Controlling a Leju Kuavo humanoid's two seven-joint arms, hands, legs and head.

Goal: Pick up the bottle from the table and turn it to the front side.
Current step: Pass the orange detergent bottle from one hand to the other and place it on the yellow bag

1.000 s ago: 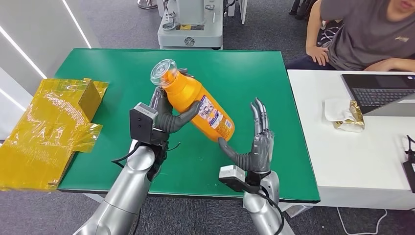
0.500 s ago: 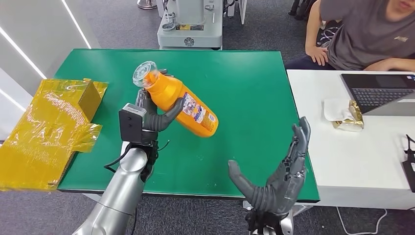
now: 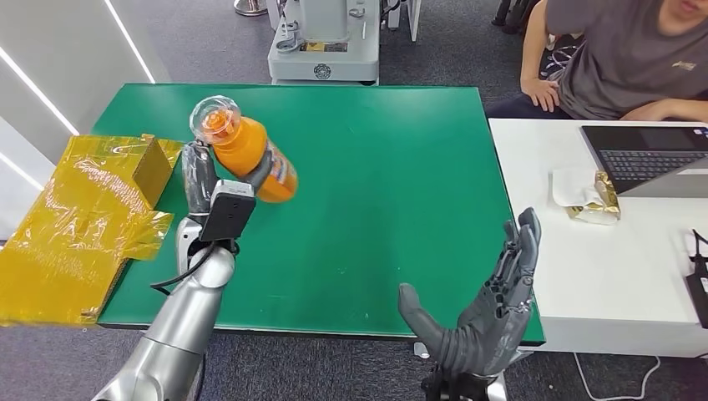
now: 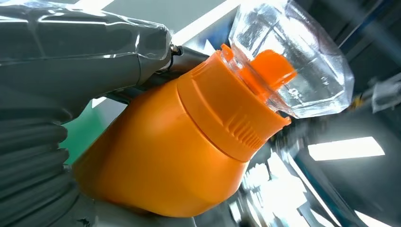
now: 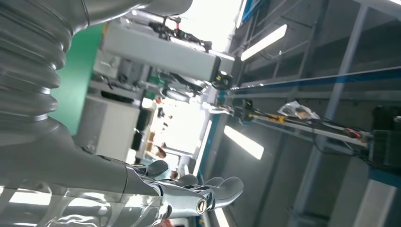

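Observation:
My left hand (image 3: 219, 185) grips an orange bottle (image 3: 253, 153) with a clear cap (image 3: 213, 119), lifted above the left part of the green table (image 3: 376, 167). The bottle leans with its cap toward me and to the left, and a strip of its label shows at the lower end. In the left wrist view the orange bottle (image 4: 179, 146) and clear cap (image 4: 293, 61) sit against my left hand (image 4: 71, 61). My right hand (image 3: 488, 322) is raised open at the table's near right edge, fingers pointing up, holding nothing; its fingers (image 5: 189, 189) show in the right wrist view.
Yellow crinkled wrapping over a box (image 3: 92, 217) lies on the table's left side. A white table (image 3: 601, 251) on the right carries a laptop (image 3: 651, 159) and a gold packet (image 3: 597, 200). A person (image 3: 618, 58) sits behind it. A grey machine (image 3: 326, 42) stands beyond the table's far edge.
My left hand has carried the bottle leftward and turned it, so most of the label now faces away. My right hand has drawn back from the bottle to the table's near right edge.

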